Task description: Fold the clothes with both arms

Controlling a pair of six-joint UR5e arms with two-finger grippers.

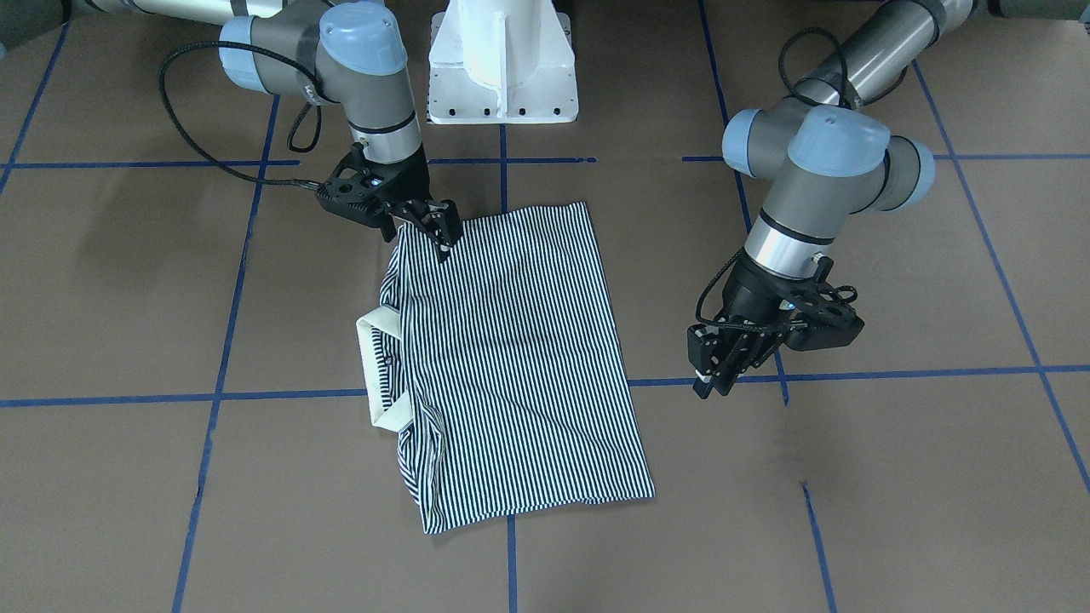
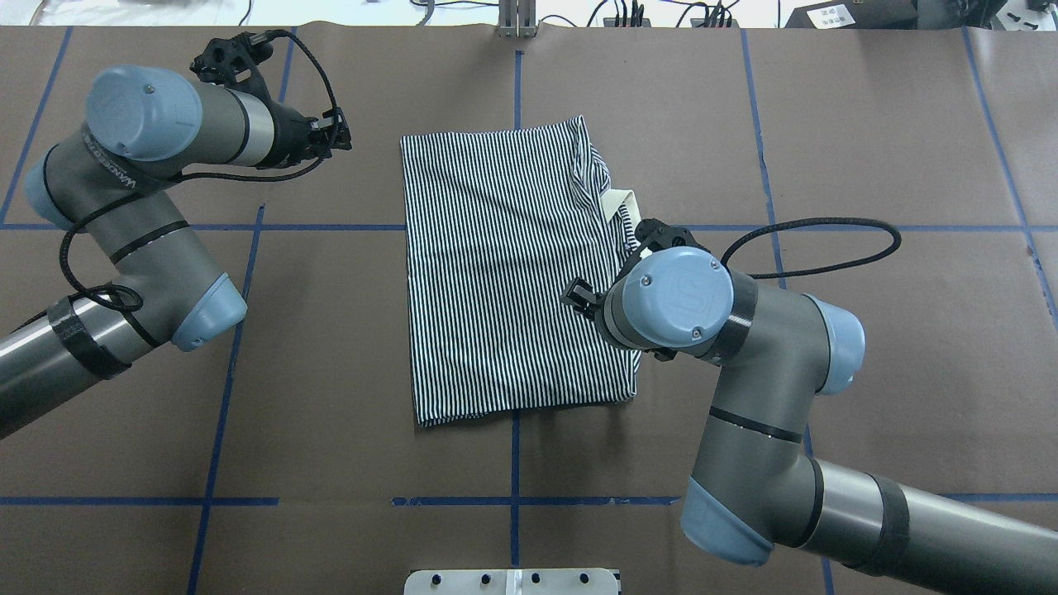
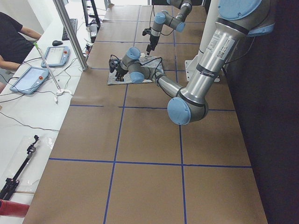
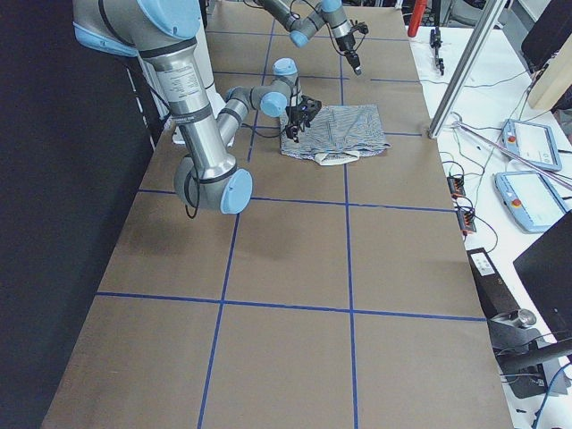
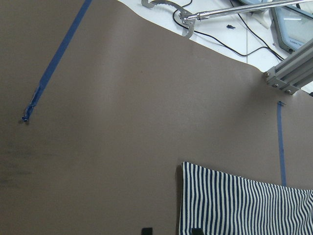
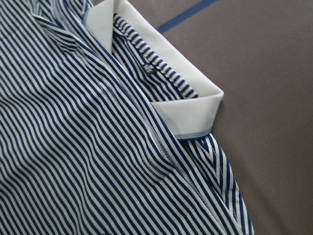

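Lying mid-desk (image 2: 826, 124), shirt (image 2: 496, 273) already folded in half crosswise, hem up to collar; side folds judged left. Right gripper (image 1: 438, 234) over robot-side corner at collar end, grip on cloth not discernible. Left gripper (image 1: 708, 385) parted, empty, apart from hem. Collar (image 1: 375, 366) pokes out.

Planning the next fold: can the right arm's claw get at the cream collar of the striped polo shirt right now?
Probably yes. The right claw sits at the collar-side edge of the navy-and-white striped polo shirt, and its plain cream collar lies uncovered nearby.
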